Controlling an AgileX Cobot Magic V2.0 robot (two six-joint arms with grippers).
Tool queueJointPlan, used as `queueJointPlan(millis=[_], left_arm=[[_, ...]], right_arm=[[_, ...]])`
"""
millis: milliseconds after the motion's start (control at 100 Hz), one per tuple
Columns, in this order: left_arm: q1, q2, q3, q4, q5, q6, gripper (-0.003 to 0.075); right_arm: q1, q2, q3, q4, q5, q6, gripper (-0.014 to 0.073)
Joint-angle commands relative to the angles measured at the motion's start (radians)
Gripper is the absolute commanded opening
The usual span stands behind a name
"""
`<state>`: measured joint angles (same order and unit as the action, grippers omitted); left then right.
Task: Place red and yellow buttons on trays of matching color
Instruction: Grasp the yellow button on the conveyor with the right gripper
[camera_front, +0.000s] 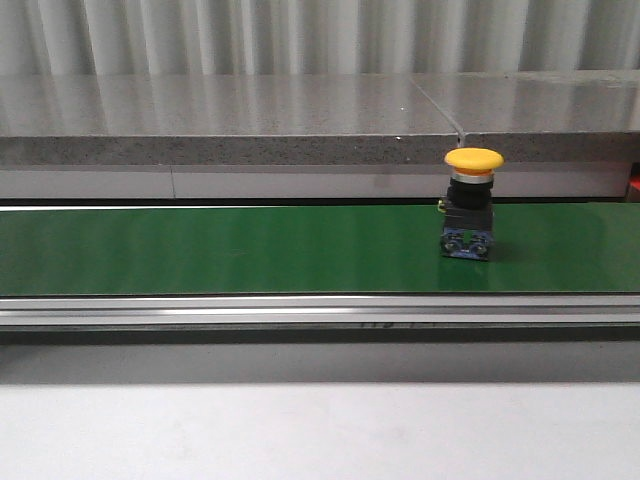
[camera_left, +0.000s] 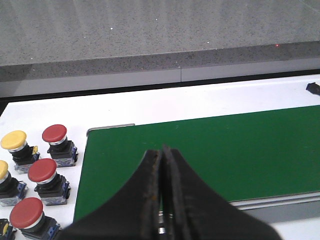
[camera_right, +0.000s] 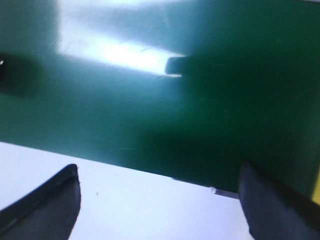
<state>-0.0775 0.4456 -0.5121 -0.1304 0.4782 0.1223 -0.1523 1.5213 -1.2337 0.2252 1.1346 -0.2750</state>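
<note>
In the front view neither arm is visible. A single yellow button (camera_front: 473, 203) stands upright on the green conveyor belt (camera_front: 220, 250), in the right half of the frame, around the middle of the belt's width. Its yellow cap is on top and its black and blue body rests on the belt. Behind the belt runs a grey stone ledge (camera_front: 250, 120), and in front of it a metal rail (camera_front: 300, 310) crosses the whole width of the frame. The belt is bare to the left of the button, and a short bare part is on its right.

In the left wrist view the left gripper (camera_left: 162, 165) points over the end of the green belt, and its two black fingers are pressed together with nothing between them. At the lower left of this frame, on the white table (camera_left: 200, 97) beside the end of the belt, stands a group of buttons: a red button (camera_left: 54, 134) and a yellow-capped button (camera_left: 13, 140) at the back, more red ones in front. All of them are apart from the fingers.

In the right wrist view the right gripper (camera_right: 160, 200) hangs over the near edge of the belt, the picture being blurred. Its fingers (camera_right: 50, 200) are spread wide at the two lower corners, and nothing is held. No button can be made out between them.
</note>
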Motion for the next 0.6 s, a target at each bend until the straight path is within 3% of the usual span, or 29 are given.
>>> queueJointPlan(millis=[0,350,590], left_arm=[[-0.006,0.005,-0.027,-0.004,-0.082,-0.001,-0.0020],[-0.006,0.005,-0.027,-0.004,-0.082,-0.001,-0.0020],[-0.006,0.005,-0.027,-0.004,-0.082,-0.001,-0.0020]], right_arm=[[0.047,-0.043,0.017,0.007,-0.046,-0.041,0.0632],[0.242,-0.041,0.042,0.007,-0.172,-0.083,0.0632],[0.311,-0.041,0.042,0.007,-0.293,-0.083,0.0632]])
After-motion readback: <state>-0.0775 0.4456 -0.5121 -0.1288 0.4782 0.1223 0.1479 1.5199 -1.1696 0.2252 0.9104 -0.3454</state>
